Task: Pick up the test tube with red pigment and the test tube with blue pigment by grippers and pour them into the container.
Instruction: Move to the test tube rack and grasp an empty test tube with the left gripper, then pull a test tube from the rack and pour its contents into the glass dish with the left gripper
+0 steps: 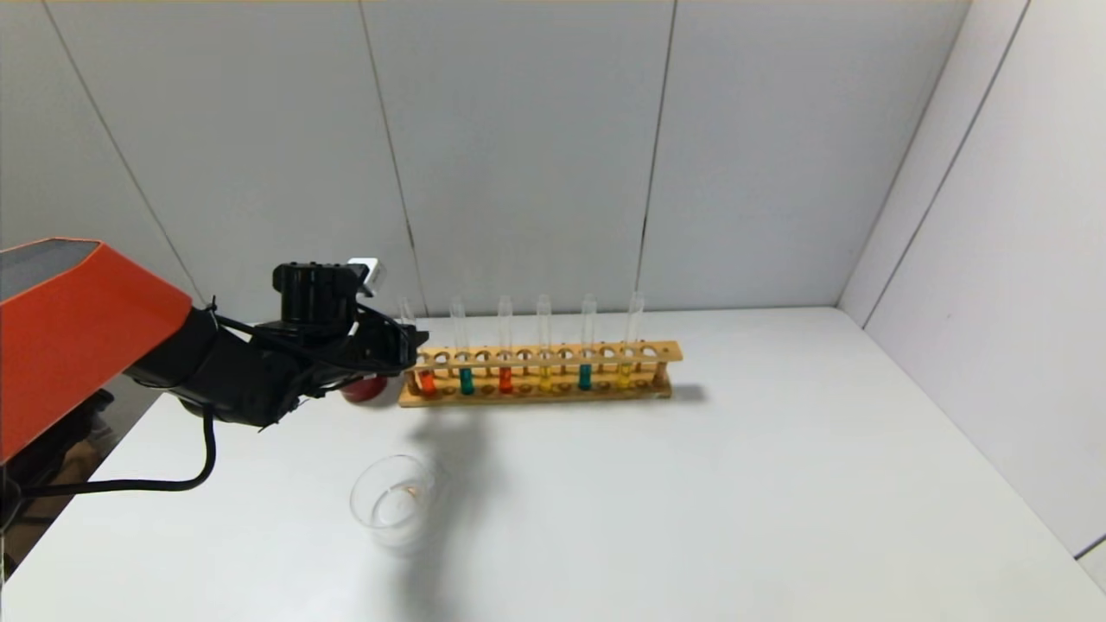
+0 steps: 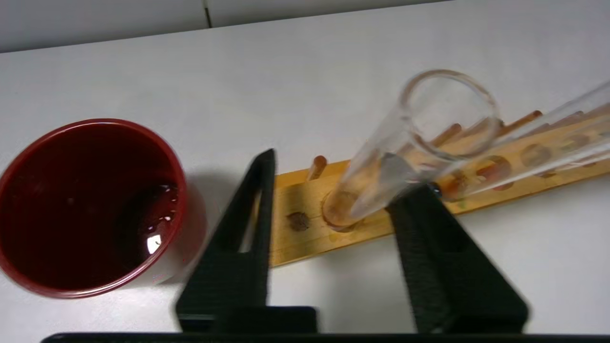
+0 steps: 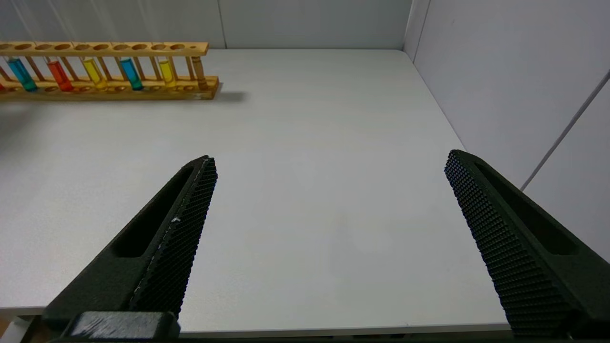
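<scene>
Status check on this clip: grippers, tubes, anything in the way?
Left gripper open, straddling the end red tube in the rack. Right gripper open, parked clear. Blue tube racked. Container waiting. Red cup close beside the left gripper.

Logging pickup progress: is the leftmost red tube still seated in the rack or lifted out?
Seated: the red tube stands upright in the rack; the open left gripper straddles it.

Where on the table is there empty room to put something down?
The big bare patch runs from the wooden rack over to the side wall and forward to the table's near edge. A smaller one lies between the rack and the container. It is crowded at the rack's left end, where the left gripper, red cup and first tube bunch together.
</scene>
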Robot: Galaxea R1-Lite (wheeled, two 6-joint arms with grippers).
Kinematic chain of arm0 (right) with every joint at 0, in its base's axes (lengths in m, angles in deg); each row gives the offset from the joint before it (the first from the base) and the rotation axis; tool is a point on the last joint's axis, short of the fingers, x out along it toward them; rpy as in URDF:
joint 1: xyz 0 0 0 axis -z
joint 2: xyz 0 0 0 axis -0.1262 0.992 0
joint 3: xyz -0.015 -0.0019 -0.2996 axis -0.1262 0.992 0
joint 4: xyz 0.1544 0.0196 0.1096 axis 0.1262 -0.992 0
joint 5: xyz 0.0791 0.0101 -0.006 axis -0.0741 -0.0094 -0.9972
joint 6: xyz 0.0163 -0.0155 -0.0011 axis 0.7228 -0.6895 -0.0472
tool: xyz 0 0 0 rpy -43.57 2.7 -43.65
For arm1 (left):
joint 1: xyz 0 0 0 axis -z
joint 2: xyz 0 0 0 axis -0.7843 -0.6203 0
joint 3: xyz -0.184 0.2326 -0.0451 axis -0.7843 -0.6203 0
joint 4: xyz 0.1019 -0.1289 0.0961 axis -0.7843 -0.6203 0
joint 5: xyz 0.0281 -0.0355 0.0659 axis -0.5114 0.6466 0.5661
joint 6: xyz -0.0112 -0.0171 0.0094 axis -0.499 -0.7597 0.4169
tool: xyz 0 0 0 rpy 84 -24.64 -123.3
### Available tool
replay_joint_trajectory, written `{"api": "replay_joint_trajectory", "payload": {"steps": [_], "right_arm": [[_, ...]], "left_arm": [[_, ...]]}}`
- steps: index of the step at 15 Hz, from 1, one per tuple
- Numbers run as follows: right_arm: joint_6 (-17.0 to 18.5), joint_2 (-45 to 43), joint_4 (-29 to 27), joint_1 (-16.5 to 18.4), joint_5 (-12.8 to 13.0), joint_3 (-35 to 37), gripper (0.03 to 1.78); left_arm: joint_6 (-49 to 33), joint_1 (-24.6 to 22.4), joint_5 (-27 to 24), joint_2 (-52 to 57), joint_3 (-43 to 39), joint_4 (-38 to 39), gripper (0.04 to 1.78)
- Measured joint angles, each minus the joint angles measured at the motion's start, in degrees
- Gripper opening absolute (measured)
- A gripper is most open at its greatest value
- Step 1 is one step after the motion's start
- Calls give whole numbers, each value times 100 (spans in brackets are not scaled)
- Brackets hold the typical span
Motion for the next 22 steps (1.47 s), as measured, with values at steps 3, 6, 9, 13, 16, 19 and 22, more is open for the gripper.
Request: {"api": "replay_joint_trajectory", "payload": {"steps": [3,6,9,13,16,19,22], "right_arm": [[0,0,0,0,0,0,175],[2,0,-2,0,0,0,175],[0,0,-2,-2,0,0,175],[0,0,-2,2,2,0,175],[2,0,0,0,0,0,175],[0,0,-2,0,2,0,175],[0,0,0,-2,2,0,175]], "left_arm": [[10,48,0,-30,24,0,33],[2,78,13,46,20,-17,32],[21,150,190,346,13,-69,32],[66,273,405,1063,83,-450,32],[82,293,435,1723,243,-1068,32],[132,301,488,2331,265,-1503,32],[278,277,742,2848,-182,-1627,32]]}}
